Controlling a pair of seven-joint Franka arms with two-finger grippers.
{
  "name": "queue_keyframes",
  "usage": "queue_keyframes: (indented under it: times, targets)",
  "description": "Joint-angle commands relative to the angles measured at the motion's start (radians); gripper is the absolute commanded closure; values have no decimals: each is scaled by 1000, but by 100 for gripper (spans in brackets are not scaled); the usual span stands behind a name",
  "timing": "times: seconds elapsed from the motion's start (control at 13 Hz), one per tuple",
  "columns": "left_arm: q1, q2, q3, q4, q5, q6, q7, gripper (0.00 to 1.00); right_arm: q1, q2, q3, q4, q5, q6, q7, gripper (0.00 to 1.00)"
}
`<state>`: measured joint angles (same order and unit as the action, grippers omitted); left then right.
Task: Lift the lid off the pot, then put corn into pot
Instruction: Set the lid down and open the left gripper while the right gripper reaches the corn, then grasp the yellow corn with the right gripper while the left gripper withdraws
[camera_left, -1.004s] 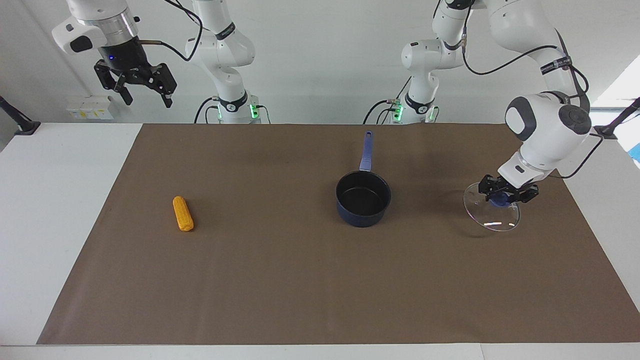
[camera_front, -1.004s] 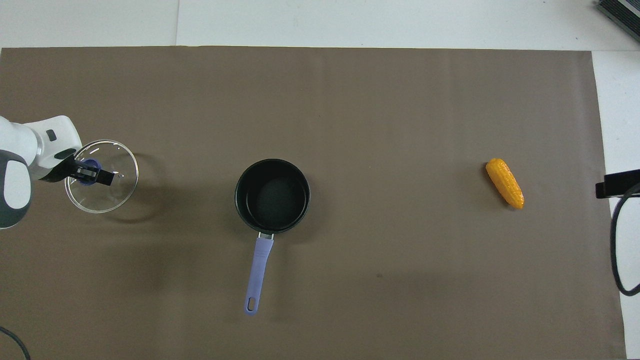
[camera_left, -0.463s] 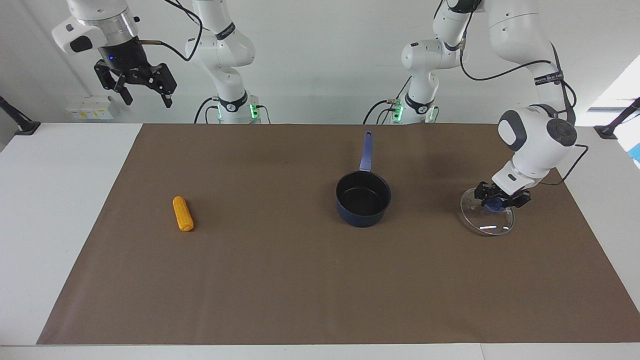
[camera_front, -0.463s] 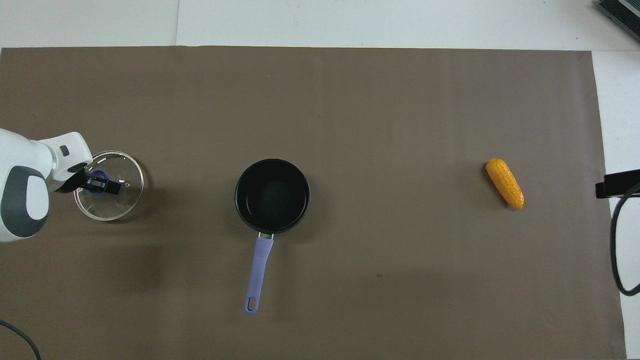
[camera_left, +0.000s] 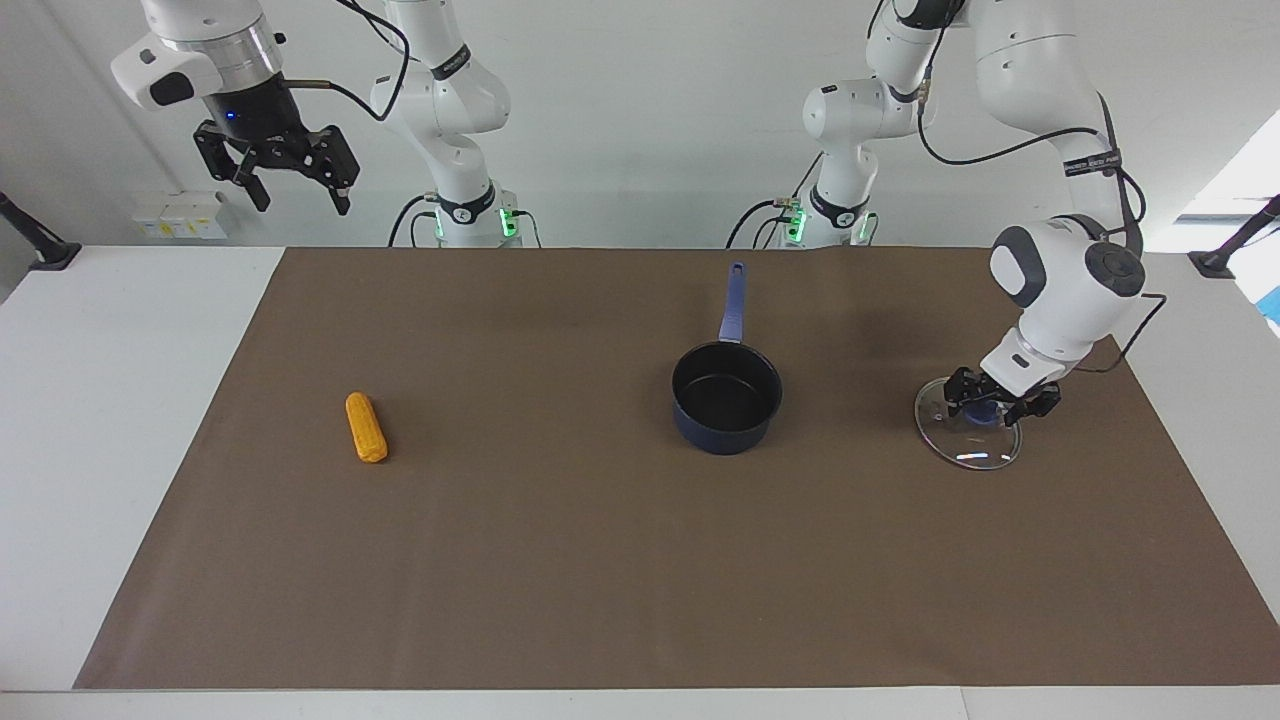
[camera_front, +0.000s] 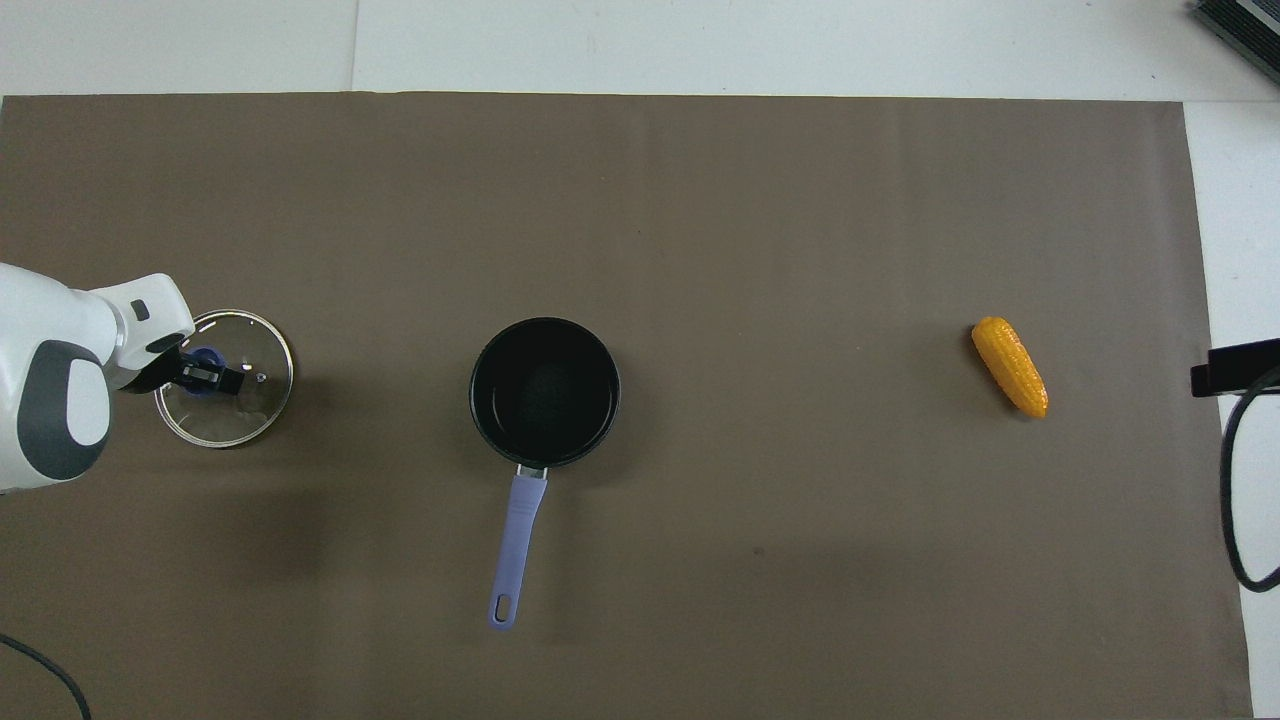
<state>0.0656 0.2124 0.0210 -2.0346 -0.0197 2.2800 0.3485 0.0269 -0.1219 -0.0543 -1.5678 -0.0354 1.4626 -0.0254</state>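
My left end effector sits at the blue knob of the lid, which lies flat on the brown mat at my left arm's end of the table; whether its fingers grip or stand apart, I cannot tell. The pot stands uncovered mid-mat, handle toward me. The corn lies toward my right arm's end. My right end effector waits high, fingers spread wide.
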Motion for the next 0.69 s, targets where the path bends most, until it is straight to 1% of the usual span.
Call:
queue_keyframes:
  times: [0.0,0.08,0.15,0.39,0.46,0.62]
  targets:
    - [-36,4,-1,144,-3,-141,-89,0,-18,7,2,-81,-6,126,-128,0]
    - [-53,4,0,202,-2,-205,-114,0,-21,27,1,-140,-6,234,-178,0]
    - [-61,2,0,242,6,-247,-156,0,-21,53,1,-184,-6,318,-200,0]
    - [-76,-30,-9,290,7,-329,-279,0,-48,184,1,-208,-6,402,-253,0]
    - [-82,-45,-10,303,7,-353,-316,0,-68,215,1,-243,-6,450,-324,0]
    - [-82,-65,-9,339,7,-417,-322,0,-97,241,1,-352,-6,603,-457,0]
